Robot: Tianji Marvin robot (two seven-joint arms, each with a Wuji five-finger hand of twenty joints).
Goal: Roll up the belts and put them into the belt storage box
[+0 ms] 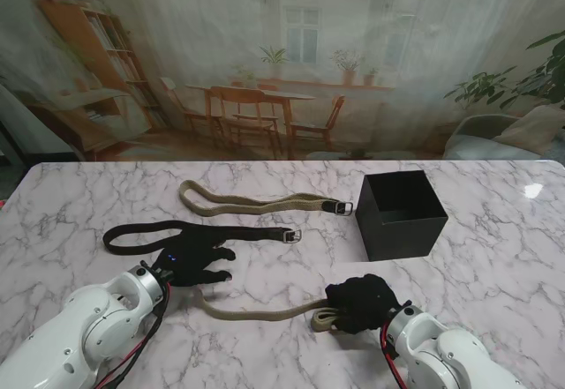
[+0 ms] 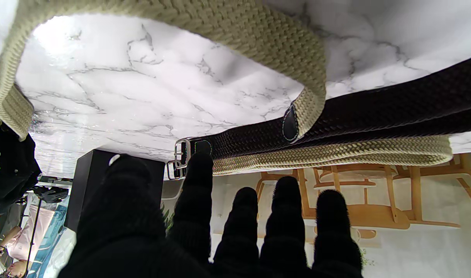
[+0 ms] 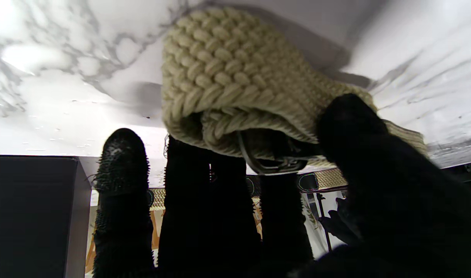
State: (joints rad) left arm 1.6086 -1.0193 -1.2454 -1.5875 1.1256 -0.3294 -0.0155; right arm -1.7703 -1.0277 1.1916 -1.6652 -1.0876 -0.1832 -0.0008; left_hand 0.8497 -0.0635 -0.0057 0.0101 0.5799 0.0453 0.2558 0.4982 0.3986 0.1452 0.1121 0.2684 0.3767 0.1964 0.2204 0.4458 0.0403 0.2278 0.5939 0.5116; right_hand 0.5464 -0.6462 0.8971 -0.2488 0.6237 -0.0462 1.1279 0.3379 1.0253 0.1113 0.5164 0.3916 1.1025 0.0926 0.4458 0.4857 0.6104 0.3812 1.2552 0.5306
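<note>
Khaki woven belt point(image 1: 265, 311), buckle end rolled in rt hand point(image 1: 360, 302)

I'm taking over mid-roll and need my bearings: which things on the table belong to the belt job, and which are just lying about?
Belongs to the job:
- near beige belt, its end rolled in the right hand
- black belt, by the left hand
- far beige belt
- black storage box

Lying about:
- nothing on the marble table

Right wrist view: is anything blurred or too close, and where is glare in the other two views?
Right wrist view: beige belt fills the frame, marble streaked at one side. Stand view: small glare spot on the table. Left wrist view: washed-out marble inside the belt's curve.
</note>
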